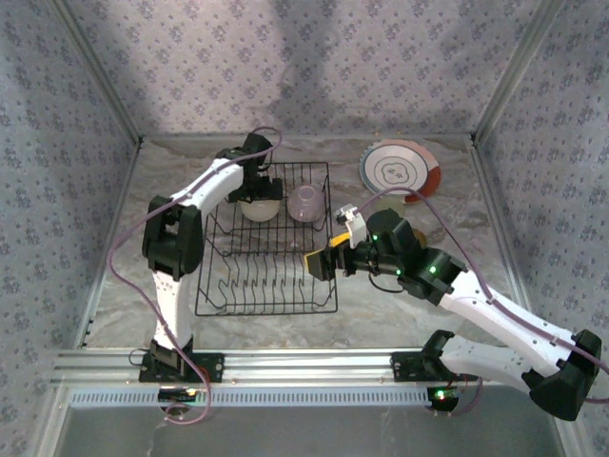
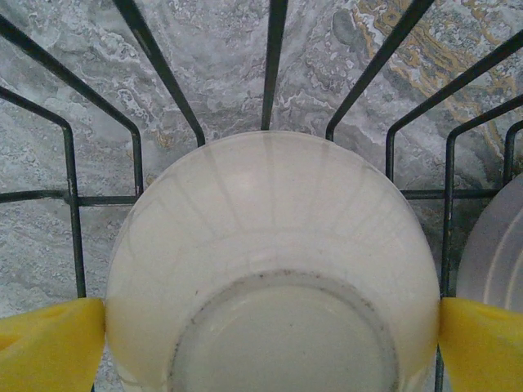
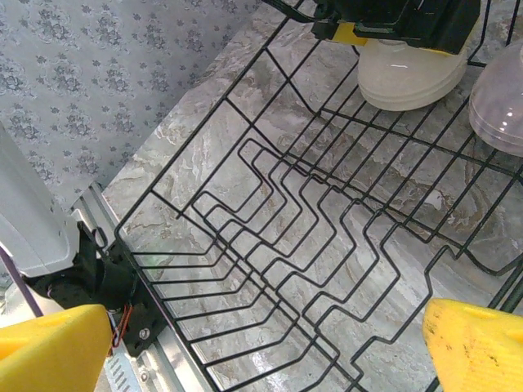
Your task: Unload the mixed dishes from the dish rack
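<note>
The left gripper (image 2: 270, 347) had its fingers spread around the upside-down cream bowl (image 2: 274, 261) at the dish rack's (image 1: 266, 286) upper left, maybe touching it, ready to squeeze. The right gripper (image 1: 320, 262) hung mid-frame, fingers spread and empty.

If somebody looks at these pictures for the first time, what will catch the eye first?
Probably the black wire dish rack at the centre of the top view, with an upturned cream bowl in its far left corner and the left gripper open around it. Next, the lavender bowl beside it, and the plates outside the rack, far right.
</note>
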Robot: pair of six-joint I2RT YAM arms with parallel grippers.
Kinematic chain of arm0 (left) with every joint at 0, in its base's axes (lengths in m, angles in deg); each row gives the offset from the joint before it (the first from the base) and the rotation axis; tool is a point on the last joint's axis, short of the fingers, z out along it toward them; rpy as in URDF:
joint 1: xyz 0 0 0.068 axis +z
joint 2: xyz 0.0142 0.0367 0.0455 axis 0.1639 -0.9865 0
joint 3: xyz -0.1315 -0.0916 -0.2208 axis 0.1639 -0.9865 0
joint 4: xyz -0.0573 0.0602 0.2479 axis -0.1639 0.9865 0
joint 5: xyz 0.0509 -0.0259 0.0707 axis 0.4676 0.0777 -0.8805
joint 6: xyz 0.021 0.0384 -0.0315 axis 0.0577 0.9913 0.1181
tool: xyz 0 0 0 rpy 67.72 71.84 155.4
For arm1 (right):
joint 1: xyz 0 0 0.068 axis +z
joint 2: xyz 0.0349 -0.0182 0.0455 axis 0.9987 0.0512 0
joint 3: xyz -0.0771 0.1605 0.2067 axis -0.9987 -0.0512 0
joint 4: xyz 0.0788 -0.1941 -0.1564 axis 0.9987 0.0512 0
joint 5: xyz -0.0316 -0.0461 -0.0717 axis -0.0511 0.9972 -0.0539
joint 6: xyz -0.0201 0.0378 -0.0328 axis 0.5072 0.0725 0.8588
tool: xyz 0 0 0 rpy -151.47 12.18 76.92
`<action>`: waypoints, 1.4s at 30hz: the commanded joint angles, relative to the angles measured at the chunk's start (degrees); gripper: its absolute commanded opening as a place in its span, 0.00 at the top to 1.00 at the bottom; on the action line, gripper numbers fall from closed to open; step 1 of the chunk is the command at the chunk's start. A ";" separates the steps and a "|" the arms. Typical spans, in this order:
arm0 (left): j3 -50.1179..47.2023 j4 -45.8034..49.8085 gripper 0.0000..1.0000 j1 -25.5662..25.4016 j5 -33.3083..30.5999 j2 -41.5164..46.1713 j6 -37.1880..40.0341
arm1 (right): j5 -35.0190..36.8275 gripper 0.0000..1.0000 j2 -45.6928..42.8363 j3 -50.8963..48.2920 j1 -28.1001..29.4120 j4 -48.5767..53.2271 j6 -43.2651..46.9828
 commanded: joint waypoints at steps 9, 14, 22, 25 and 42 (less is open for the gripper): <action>-3.65 0.73 0.01 -1.53 4.45 -5.00 5.40 | -0.55 0.00 0.64 -0.22 -0.11 -2.72 0.85; -4.18 0.94 0.01 -2.57 3.45 -5.32 7.30 | -0.72 0.00 1.05 -0.14 -0.10 -2.87 0.70; -4.98 1.49 0.07 -3.30 1.09 -6.49 6.90 | -0.71 0.00 1.36 -0.35 -0.11 -3.22 0.59; -5.08 1.52 0.13 -3.29 1.00 -6.52 6.35 | -0.70 0.00 1.27 -0.33 -0.08 -3.03 0.60; -3.67 2.40 0.47 -4.55 0.64 -4.04 3.87 | -1.34 0.00 1.01 -1.17 -0.19 -2.61 0.54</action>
